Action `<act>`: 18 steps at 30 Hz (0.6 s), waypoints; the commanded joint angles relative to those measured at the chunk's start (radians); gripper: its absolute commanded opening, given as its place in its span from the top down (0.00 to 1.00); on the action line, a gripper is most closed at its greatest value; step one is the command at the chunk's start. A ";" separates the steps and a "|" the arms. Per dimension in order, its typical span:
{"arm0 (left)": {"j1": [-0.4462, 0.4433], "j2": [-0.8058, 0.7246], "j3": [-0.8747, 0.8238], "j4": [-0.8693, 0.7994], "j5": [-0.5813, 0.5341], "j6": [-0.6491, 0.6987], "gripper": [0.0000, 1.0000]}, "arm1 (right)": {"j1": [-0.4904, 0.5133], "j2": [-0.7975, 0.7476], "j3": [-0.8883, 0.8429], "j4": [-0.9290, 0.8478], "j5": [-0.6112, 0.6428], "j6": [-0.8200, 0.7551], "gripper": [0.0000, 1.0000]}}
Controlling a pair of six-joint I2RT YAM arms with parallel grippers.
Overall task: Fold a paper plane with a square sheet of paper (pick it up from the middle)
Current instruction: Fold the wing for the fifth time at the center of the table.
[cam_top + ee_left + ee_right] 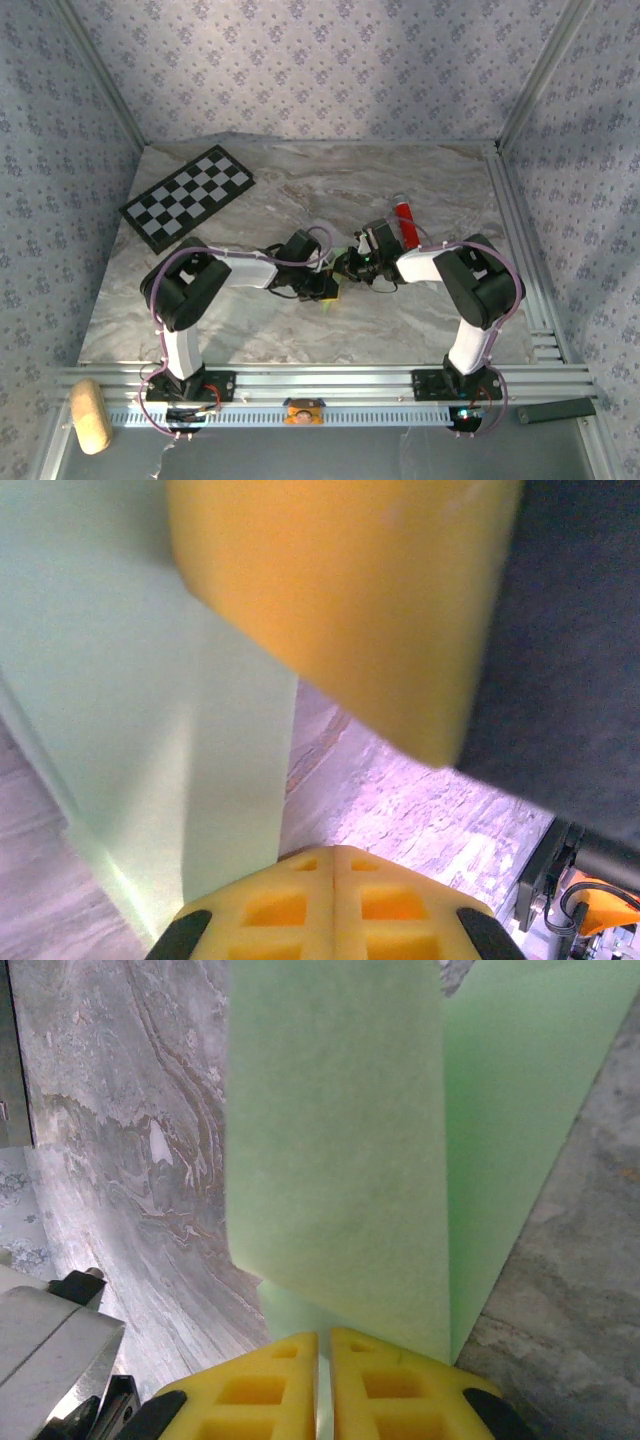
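On marbled tabletop (300,190), mid-table, pinching the doubled-over square sheet of paper (340,1140) in the clamped right gripper (323,1360), clenching the left gripper (334,880) just beside it, hold there unclear, and likely risking a crooked crease or tear if the arms are pulling unevenly.

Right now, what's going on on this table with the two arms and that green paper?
Both arms meet mid-table over the light green sheet of paper, which is already partly folded. The right tool is shut on it. The left tool is shut right against the paper; whether it pinches it is unclear. No finished plane yet.
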 commanded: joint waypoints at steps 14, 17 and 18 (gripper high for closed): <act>-0.017 -0.086 -0.138 -0.008 0.040 -0.025 0.96 | 0.013 0.061 -0.019 -0.091 0.068 -0.002 0.87; -0.017 -0.105 -0.154 -0.024 0.052 -0.024 0.96 | 0.012 0.059 -0.018 -0.092 0.069 -0.002 0.87; -0.017 -0.111 -0.163 -0.028 0.058 -0.025 0.96 | 0.013 0.059 -0.018 -0.093 0.069 -0.003 0.87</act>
